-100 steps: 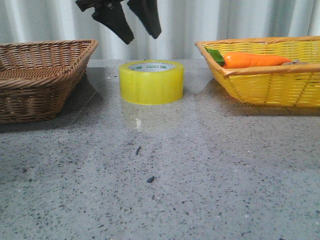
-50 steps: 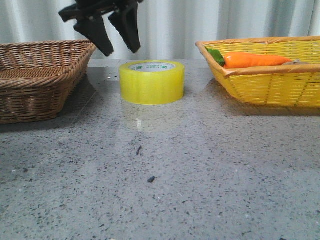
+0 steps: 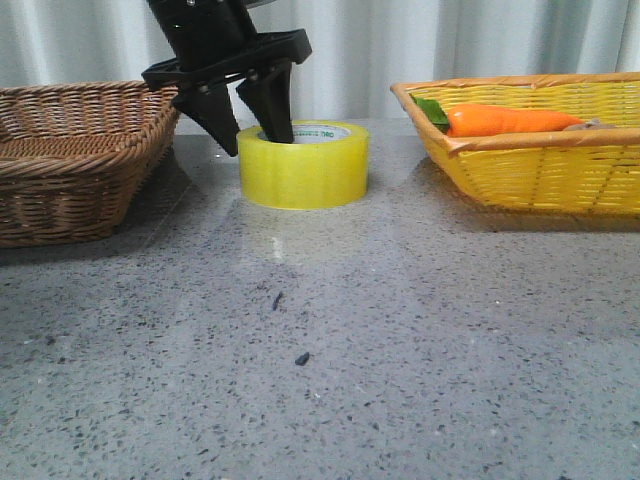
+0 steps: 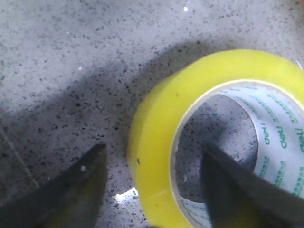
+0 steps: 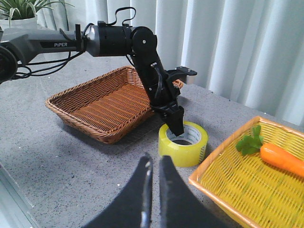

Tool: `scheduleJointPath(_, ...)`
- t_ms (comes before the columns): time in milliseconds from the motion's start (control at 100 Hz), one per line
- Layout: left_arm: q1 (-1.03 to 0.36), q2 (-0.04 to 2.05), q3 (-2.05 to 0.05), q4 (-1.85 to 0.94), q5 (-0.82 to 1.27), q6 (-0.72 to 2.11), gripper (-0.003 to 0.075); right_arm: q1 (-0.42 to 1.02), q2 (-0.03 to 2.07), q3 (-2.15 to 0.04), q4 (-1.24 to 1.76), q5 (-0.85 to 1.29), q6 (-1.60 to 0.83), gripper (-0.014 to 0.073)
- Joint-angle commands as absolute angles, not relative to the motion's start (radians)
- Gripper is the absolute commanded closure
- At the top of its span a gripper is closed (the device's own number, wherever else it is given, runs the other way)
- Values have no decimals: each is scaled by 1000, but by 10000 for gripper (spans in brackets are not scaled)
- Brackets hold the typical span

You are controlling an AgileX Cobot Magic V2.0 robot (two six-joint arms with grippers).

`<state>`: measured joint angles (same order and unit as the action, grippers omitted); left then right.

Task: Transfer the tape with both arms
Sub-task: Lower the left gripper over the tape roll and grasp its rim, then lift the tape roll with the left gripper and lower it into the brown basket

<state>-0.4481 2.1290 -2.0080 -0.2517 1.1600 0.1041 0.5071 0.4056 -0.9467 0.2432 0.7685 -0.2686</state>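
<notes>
The wide roll of translucent yellow packing tape (image 3: 303, 164) lay flat on the grey speckled stone table (image 3: 400, 350), its white printed core facing up, between the brown wicker basket (image 3: 75, 150) and the yellow woven basket (image 3: 540, 150) that held an orange carrot (image 3: 510, 120). The left gripper (image 3: 252, 120) stood over the roll's near-left wall with its jaws spread wide and nothing yet held: the left wrist view showed one finger (image 4: 66, 190) outside the wall and the other (image 4: 247, 190) inside the core opening, the yellow band (image 4: 152, 156) between them and touching neither. The right gripper (image 5: 153, 190) hung well apart from the roll, its fingers nearly together and empty.

The roll looked rigid and moderately heavy for its size, a dense wound band on a stiff core, unlikely to deform under a firm pinch. Its glossy outer surface seemed slippery, whereas the paper core probably offered better friction. A pinch across the wall, one pad inside and one outside, appeared the soundest hold, and it would leave the opposite wall free for the second arm.
</notes>
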Motion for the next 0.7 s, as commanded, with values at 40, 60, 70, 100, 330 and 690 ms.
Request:
scheduleJointPath(40,-455,2077,-2042,-280,1136,104,580,505,418,-967,254,683,-266,640)
scheduleJointPath(60,-455,2077,-2043,-282,1136,104,632,505,418,-967,254,683,-266,640)
scheduleJointPath(70,-455,2075,-2043,-282,1136,104,650,505,418,-967,254,683,-266,640)
scheduleJointPath(100,-455,2075,-2043,-285,1136,104,736,505,418,-967,254,683,-266,640)
scheduleJointPath(330,-455,2047,-2064,-376,1141,127,741,505,418,-967,254,683,-266,640)
scheduleJointPath(690,-421,1911,-2313,-227,1183,86,741,505,418,-967,254,683,-266,640)
